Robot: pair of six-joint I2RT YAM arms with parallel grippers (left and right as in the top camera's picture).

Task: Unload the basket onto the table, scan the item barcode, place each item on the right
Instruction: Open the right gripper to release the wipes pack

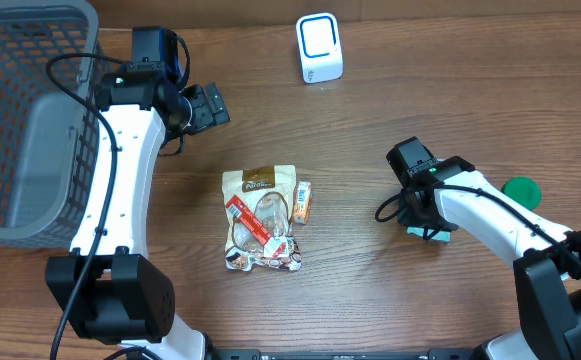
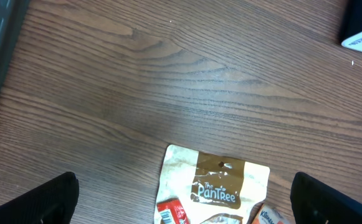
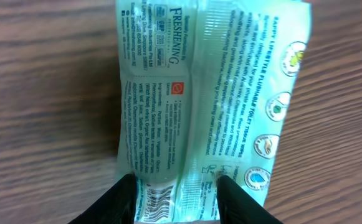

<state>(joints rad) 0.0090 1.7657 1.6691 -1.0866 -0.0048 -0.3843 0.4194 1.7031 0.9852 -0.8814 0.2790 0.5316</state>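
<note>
Wooden tabletop, brown grain, bears all items. The item for scanning is a pale green wipes packet (image 3: 205,106) lying flat at the right side of the table, under the right arm. Its printed back faces up, with a barcode (image 3: 162,208) at the end nearest the wrist camera.

The right gripper (image 3: 176,186) straddles that end, one finger at the packet's edge and the other over its seam, jaws partly drawn in. Whether they actually clamp the film cannot be told from this view. The white scanner (image 1: 319,47) stands well apart, at the far edge of the table.

Risk: the grip sits almost on the barcode, so the fingers may mask it from the scanner. The soft film may also buckle or slip in a narrow off-centre pinch and crease the code.

The right arm reaches inward and points straight down at the packet. The left gripper (image 1: 208,105) hangs wide open and empty beside the grey basket (image 1: 10,60), just beyond a snack pouch (image 1: 260,215) at mid-table.
</note>
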